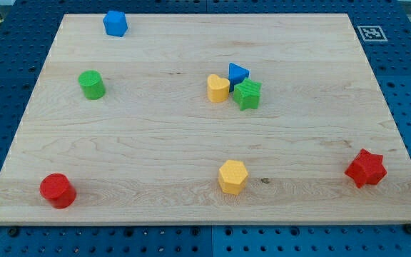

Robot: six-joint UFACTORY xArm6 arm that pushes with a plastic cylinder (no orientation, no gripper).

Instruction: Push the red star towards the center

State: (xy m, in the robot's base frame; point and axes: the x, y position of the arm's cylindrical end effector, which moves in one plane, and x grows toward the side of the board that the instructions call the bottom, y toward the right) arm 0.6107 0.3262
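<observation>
1. So the red star (365,168) sat way out near the board's bottom-right corner in the view, close to the right edge and well apart from everything else.
2. My tip wasn't anywhere in the shot — no rod visible at all, so I couldn't tell where it stood relative to the star or any block. No jaws in view either, so nothing to report as gripping.
3. The relation that mattered: the center lay up and to the view's left of the star. My guess was the tip would need to come in on the star's lower-right side — tight, given how near the board edge it was.
4. Near the middle sat a little cluster: yellow heart-ish block (218,88), blue triangle (238,73) and green star (247,94), touching or nearly so.
5. The yellow hexagon (232,176) sat along the bottom, left of the star — probably clear of a diagonal push.
</observation>
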